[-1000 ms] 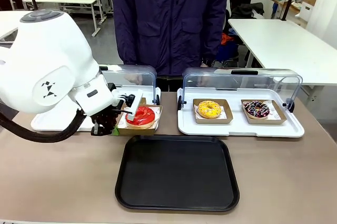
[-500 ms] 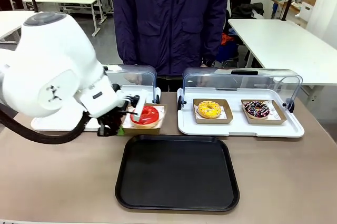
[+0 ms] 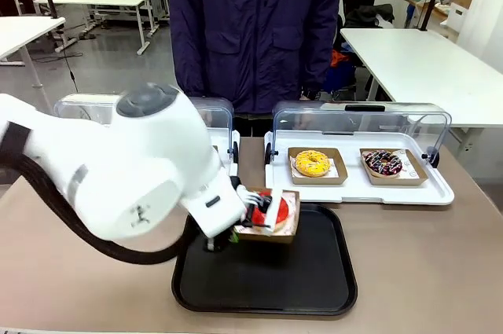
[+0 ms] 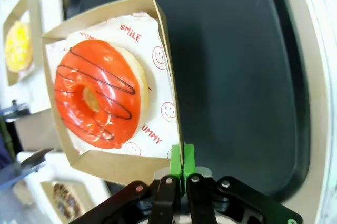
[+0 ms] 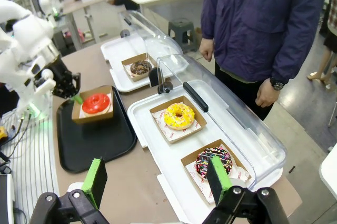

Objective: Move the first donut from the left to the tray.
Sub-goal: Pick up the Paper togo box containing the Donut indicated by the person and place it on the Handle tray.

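Left tool (image 4: 182, 174) pinched together on one wall of the cardboard holder (image 4: 169, 50), pads meeting on the thin card near a corner. Red donut (image 4: 97, 95) resting inside on its white paper (image 4: 160, 95), carried above the black tray (image 3: 314, 271), over its far part, not yet set down. Holder tilted in the front view, hanging from that single edge.

Right tool (image 5: 158, 176) held well back from the work with fingers spread wide, gripping nothing.

Risks from here, as a judgement:
- Thin card folding or slipping out of the pinch, since all the weight hangs off one wall; holder dropping crooked onto the tray.
- Donut sliding across the paper toward the low side if the tilt grows, possibly tipping over the holder's edge.
- Release from too high, letting the holder bounce or land partly on the tray rim rather than flat inside it.
- Lowering too far toward the far rim, catching the edge of the white tray (image 3: 361, 189) holding the yellow donut (image 3: 312, 163) just beyond.

Person (image 3: 255, 27) standing at the far side of the counter (image 3: 432, 271), hands away from the tray.
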Robot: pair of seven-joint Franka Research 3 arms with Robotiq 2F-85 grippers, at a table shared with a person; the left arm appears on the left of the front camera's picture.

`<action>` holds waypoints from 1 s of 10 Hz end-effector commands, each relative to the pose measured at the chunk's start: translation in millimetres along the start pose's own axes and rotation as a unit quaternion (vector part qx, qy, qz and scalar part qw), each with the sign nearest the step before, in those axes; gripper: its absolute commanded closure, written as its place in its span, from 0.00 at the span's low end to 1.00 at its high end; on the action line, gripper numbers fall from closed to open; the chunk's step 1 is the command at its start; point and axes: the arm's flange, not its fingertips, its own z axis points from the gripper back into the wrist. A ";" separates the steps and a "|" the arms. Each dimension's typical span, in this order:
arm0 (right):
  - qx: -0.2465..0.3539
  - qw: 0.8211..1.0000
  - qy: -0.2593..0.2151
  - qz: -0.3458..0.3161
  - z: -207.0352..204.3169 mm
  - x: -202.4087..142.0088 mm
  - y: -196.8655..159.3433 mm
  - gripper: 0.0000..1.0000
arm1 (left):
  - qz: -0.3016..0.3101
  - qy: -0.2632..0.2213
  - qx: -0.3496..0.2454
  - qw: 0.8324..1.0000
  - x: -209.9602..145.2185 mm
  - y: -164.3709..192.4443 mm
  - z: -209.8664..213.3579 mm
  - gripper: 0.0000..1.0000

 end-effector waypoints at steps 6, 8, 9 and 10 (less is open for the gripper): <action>0.001 1.000 -0.007 0.008 -0.5 3.1 0.5 0.00 | 0.029 0.030 0.019 0.999 30.2 -76.7 2.4 0.99; 0.001 1.000 -0.007 0.008 -0.5 3.1 0.5 0.00 | 0.036 0.044 0.009 0.998 26.2 -78.2 0.5 0.99; 0.001 1.000 -0.007 0.008 -0.5 3.1 0.5 0.00 | 0.042 0.049 0.008 0.998 23.6 -78.7 -0.7 0.99; 0.001 1.000 -0.007 0.008 -0.5 3.1 0.5 0.00 | 0.045 0.057 0.005 0.997 22.3 -80.5 -1.3 0.99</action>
